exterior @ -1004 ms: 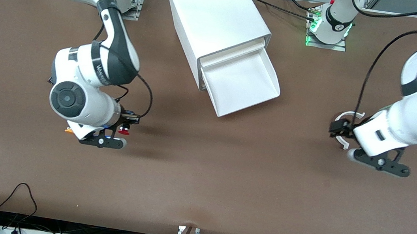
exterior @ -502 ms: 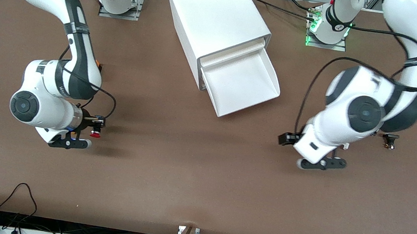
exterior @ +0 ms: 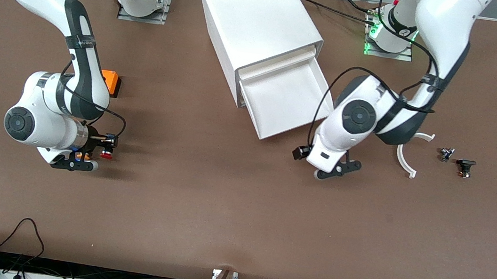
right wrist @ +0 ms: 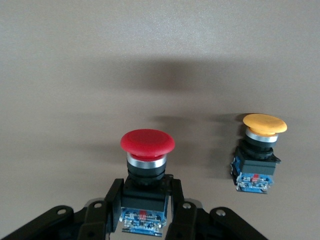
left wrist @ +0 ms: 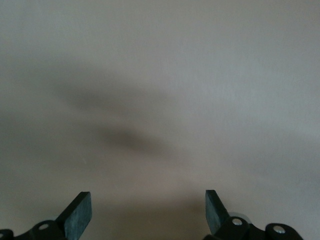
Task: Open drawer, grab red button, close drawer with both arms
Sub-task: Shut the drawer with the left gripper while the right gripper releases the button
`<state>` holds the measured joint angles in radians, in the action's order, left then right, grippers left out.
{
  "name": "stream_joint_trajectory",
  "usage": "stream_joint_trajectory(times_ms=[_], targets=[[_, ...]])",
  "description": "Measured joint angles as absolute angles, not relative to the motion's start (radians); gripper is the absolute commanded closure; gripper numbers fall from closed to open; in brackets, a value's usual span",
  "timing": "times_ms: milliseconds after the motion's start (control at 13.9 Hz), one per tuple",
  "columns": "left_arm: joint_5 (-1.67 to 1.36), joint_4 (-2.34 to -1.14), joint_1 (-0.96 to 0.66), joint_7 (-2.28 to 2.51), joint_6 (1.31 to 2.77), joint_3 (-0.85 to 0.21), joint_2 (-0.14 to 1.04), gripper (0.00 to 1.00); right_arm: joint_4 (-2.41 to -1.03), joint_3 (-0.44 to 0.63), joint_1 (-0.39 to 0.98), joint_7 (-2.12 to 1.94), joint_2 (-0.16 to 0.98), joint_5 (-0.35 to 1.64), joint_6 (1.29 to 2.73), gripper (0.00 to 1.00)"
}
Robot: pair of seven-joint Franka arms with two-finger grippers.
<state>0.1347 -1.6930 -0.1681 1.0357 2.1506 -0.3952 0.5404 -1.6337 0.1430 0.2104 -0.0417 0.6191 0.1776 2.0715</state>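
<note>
The right gripper [exterior: 85, 157] is hanging low over the table [exterior: 220, 212] toward the right arm's end, its black fingers [right wrist: 114, 200] clamping the black square body of the red-capped button [right wrist: 147, 165] from both sides (the red mushroom cap is pointing away from the wrist). In the right wrist view an orange-capped button [right wrist: 258, 155] is lying on its side on the table just beside the held one, apart from it. An orange box [exterior: 111, 83] is lying on the table farther from the front camera than that gripper, partly hidden by the right arm's forearm.

The left gripper [exterior: 337, 168] is hovering over bare table just beside the front corner of the pulled-out middle drawer [exterior: 286, 101]; its fingers [left wrist: 77, 212] are spread wide with nothing between them. The drawer is sticking out of the white cabinet [exterior: 255, 26] and its tray is showing only white floor.

Toward the left arm's end of the table a white curved plastic piece [exterior: 404, 161] is lying near the left arm's elbow, with two small dark parts [exterior: 457, 161] lying a little farther toward that end.
</note>
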Motion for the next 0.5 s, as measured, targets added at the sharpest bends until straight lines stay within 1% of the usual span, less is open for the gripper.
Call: stream_joint_trajectory(times_ms=[215,502], targets=[[0.135,-1.715,-0.259,1.16,2.152,-0.399,0.54,0.0,-1.657,0.143,0.206,-0.042,0.638,0.184,2.116,1.0],[0.136,-1.733,-0.265,1.151,2.137,-0.436,0.534,0.0,-1.661,0.142,0.19,-0.042,0.676,0.205,2.159,1.0]])
